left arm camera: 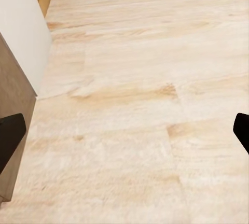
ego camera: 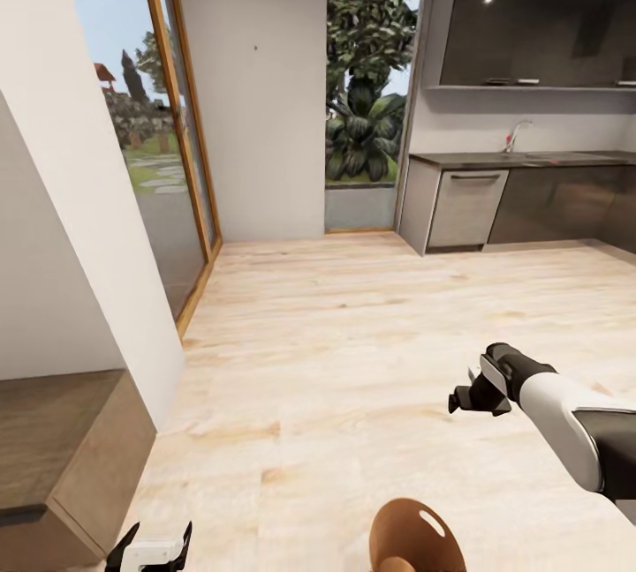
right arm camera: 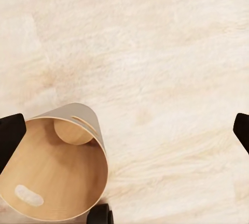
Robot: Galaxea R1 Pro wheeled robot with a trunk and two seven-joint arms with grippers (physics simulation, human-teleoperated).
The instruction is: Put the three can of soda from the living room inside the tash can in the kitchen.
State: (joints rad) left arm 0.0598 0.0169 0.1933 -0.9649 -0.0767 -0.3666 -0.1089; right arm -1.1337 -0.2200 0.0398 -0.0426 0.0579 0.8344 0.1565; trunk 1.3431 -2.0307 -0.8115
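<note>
Both grippers are spread wide with nothing in them: right gripper (ego camera: 470,395) hangs over the pale wood floor (ego camera: 353,334), left gripper (ego camera: 150,550) sits low by a cabinet (ego camera: 62,457). The trash can (right arm camera: 54,175) stands on the floor just below the right one, looks empty, kitchen counter (ego camera: 530,160) well beyond.

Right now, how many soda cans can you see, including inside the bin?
0. No cans lie on the wood floor, and the trash can looks empty inside. Both the left gripper and right gripper hold nothing. Some may be elsewhere.
</note>
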